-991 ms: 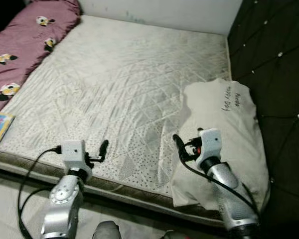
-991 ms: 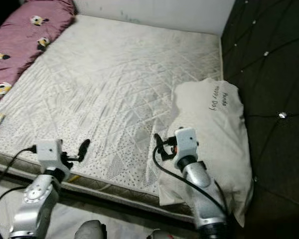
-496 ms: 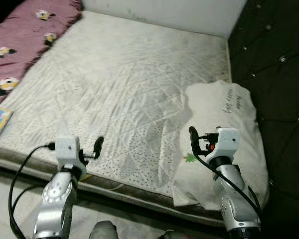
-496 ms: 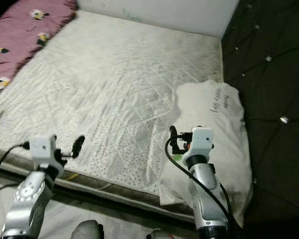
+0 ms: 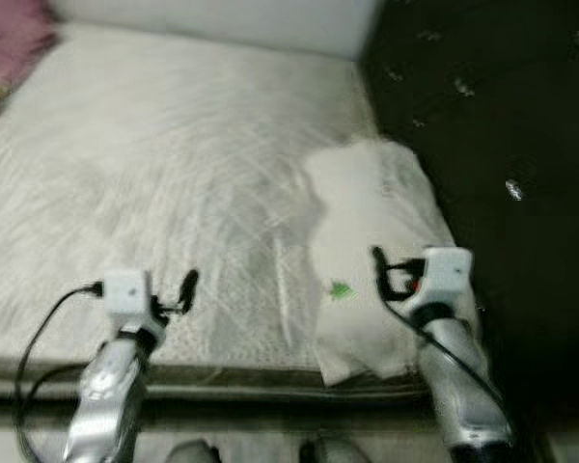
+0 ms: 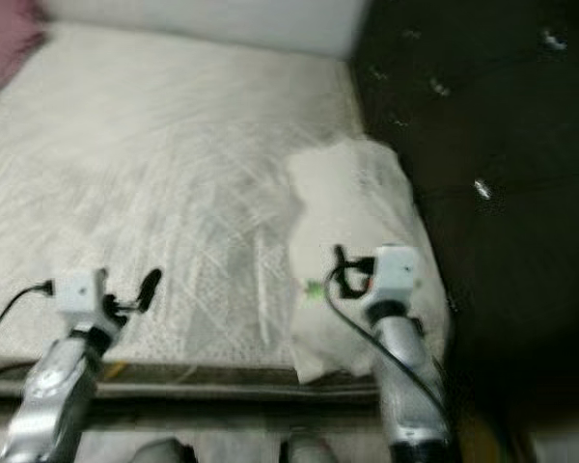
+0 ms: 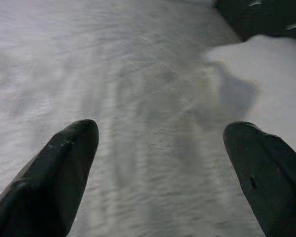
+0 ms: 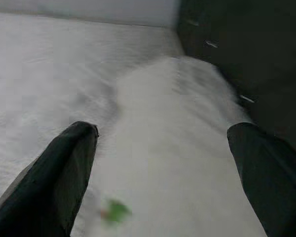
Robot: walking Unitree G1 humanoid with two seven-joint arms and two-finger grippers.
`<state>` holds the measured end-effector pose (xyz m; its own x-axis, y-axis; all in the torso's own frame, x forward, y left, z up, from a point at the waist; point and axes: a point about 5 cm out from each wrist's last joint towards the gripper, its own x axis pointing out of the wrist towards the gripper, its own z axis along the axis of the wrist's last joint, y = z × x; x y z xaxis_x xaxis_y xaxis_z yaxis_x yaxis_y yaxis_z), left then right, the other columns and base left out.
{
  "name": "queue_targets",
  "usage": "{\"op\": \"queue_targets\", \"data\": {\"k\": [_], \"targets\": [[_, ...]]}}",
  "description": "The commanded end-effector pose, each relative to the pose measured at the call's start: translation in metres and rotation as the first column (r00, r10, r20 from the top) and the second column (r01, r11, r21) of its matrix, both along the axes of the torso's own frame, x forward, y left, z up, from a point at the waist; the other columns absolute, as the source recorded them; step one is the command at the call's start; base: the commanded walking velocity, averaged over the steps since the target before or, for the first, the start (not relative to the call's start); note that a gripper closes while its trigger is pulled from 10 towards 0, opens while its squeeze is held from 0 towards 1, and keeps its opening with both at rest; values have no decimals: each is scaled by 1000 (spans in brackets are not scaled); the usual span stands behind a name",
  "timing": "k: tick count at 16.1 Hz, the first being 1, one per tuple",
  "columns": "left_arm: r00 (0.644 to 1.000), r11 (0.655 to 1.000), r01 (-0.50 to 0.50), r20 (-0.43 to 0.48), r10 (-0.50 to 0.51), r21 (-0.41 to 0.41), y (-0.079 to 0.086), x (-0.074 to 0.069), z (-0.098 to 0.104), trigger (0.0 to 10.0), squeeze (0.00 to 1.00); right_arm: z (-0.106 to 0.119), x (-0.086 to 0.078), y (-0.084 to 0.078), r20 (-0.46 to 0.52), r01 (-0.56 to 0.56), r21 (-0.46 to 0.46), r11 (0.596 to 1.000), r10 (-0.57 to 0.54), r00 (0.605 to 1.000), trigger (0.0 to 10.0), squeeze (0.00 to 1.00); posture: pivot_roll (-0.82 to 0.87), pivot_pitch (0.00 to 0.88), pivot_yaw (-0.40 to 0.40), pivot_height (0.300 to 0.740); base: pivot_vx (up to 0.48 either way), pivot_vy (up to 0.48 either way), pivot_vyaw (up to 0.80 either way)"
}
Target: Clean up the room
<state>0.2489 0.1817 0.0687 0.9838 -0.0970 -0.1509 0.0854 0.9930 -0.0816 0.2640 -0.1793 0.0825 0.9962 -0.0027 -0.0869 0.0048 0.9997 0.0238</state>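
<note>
A white pillow [image 5: 367, 193] lies on the right side of the mattress [image 5: 154, 145], against the dark headboard. It has a small green mark [image 5: 341, 290] near its front end. My right gripper [image 5: 380, 270] hovers over the pillow's front part, open and holding nothing; in the right wrist view the pillow [image 8: 187, 123] fills the gap between the fingers [image 8: 74, 163]. My left gripper [image 5: 187, 286] hangs open over the mattress's front edge, with bare mattress and the pillow [image 7: 266, 64] ahead of it. The eye views are blurred.
The dark tufted headboard [image 5: 482, 116] runs along the mattress's right side. A white wall [image 5: 222, 19] closes off the far end. A pink cushion's corner [image 5: 10, 39] shows at far left. The mattress's front edge [image 5: 222, 371] lies just below both grippers.
The camera has swung right: the whole scene slid left and blurred, and the book and most of the pink cushion left the picture. Both grippers have shifted a little and stay open.
</note>
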Motion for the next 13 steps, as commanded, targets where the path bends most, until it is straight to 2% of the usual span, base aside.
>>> {"op": "queue_targets", "data": {"k": [1,9,13], "targets": [[1000,1000,-3,-7,3,5,2,-3,0,10000,0,5,4,3,15,-7,9,1000,7,1000,10000,0,6,133,-86,740,0,319,-494],[1000,1000,-2,-10,2,19,5,-3,2,10000,0,8,9,7,28,-39,30,999,38,999,10000,0,28,141,-83,740,0,330,0],[1000,1000,-7,-12,8,29,7,-1,3,10000,0,8,14,11,35,-54,38,998,53,998,10000,0,38,133,-80,740,0,458,0]]}}
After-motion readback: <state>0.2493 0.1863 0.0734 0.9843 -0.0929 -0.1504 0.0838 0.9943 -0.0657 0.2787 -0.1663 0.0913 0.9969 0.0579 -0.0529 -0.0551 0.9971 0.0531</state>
